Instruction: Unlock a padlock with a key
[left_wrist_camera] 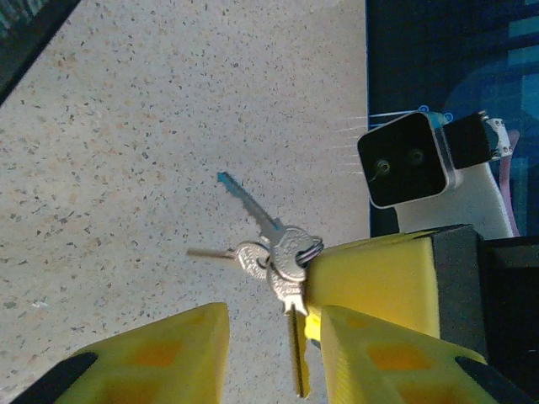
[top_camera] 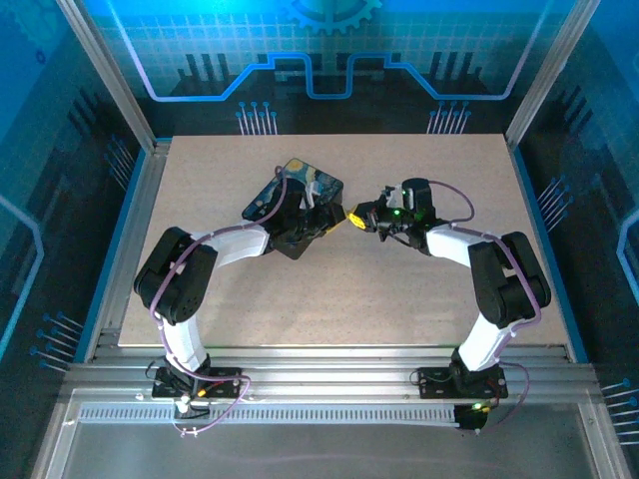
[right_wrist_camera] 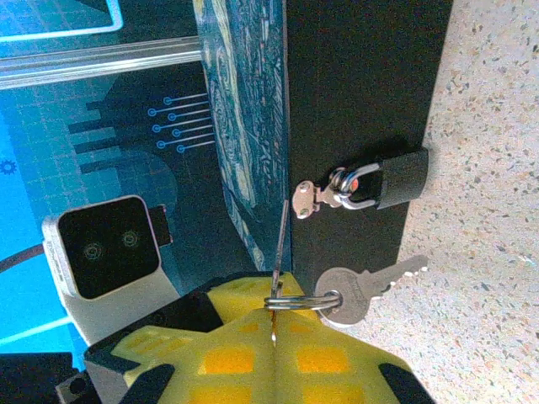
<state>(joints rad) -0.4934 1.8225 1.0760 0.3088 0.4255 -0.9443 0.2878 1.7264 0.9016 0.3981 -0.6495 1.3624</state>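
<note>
The key bunch (right_wrist_camera: 347, 296) was pinched in the pressed-together right end effector (right_wrist_camera: 274, 328), apparently for hand-over to the spread left end effector (left_wrist_camera: 274, 337), in whose gap one blade hung. The padlock (right_wrist_camera: 402, 177), hung on the box (right_wrist_camera: 362, 76) just ahead of the right end effector, was caught by the right wrist view. The keys fanned above the tabletop (left_wrist_camera: 126, 126) were caught by the left.

A small dark matt metal padlock (right_wrist_camera: 402, 178), shiny silvery metal keys (right_wrist_camera: 360, 296) and a speckled matt beige tabletop (right_wrist_camera: 497, 126) are seen.
</note>
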